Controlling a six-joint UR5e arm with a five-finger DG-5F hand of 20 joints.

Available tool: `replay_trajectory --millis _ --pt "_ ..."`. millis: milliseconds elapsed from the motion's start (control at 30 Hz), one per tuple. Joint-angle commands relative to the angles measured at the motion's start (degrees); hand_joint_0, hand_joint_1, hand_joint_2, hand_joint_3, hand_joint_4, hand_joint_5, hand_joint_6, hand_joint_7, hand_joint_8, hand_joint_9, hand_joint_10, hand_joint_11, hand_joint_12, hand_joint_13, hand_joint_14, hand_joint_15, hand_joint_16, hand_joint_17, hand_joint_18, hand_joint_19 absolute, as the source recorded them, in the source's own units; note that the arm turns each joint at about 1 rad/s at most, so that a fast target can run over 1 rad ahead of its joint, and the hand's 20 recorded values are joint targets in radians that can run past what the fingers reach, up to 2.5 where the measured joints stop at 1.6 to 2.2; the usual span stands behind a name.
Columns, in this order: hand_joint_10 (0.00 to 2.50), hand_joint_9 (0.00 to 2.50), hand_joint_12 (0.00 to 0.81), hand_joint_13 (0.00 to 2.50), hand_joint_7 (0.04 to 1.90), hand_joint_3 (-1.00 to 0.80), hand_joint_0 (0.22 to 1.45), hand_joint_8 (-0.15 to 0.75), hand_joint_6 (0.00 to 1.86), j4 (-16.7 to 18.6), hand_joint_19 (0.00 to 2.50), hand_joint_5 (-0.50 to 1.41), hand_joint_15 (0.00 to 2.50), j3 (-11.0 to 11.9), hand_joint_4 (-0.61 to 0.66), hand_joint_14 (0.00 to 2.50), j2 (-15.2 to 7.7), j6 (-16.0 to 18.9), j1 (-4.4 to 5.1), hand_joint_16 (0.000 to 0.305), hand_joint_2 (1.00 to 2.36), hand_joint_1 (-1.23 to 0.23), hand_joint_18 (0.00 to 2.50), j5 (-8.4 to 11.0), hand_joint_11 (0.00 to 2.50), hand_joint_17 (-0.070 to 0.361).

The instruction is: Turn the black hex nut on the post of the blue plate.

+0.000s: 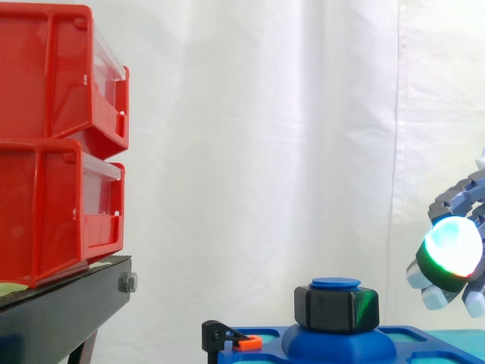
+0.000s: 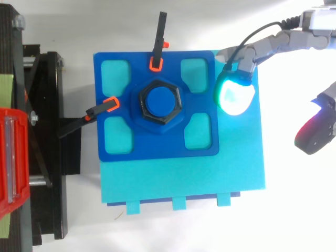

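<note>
Black hex nut (image 2: 160, 119) sits on the blue post (image 2: 160, 101) at the centre of the blue plate (image 2: 157, 146), low on the post against the raised boss. The axis of nut and post is vertical, with the hex face up. The nut looks like matte plastic, six flats, chunky; the post top is a smooth round disc standing slightly proud of the nut. Count: one nut, one post, one plate, four rounded-square teal pockets (image 2: 118, 135) around the post, and two black clamps (image 2: 89, 114) with orange tips, one on the plate's top edge and one on its left edge. The plate lies flat on a teal board (image 2: 184, 178), which reaches past it at the bottom and right in the top view. The hand (image 2: 275, 42) comes in from the right and is released, fingers spread, holding nothing. One fingertip pad (image 2: 234, 94) glows white-cyan with a green rim over the plate's right edge, and another (image 2: 311, 134) glows red well off to the right. From the side the hand is right of the nut, a bit higher, not touching. Two red bins (image 1: 53, 205), glossy plastic, are stacked on one black stand (image 1: 68, 303) at the left.
</note>
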Motion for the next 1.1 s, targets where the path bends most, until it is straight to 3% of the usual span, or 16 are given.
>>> replay_trajectory --millis 0,1067 --pt "0.00 0.33 0.385 0.27 0.82 -0.50 0.46 0.296 0.50 0.00 0.35 -0.24 0.11 0.00 0.28 0.00 0.00 0.00 0.05 0.055 1.00 -0.54 0.30 0.00 0.03 0.123" --pt "0.00 0.32 0.387 0.26 0.82 -0.50 0.46 0.295 0.50 0.00 0.35 -0.24 0.11 0.00 0.28 0.00 0.00 0.00 0.05 0.055 1.00 -0.57 0.30 0.00 0.03 0.124"
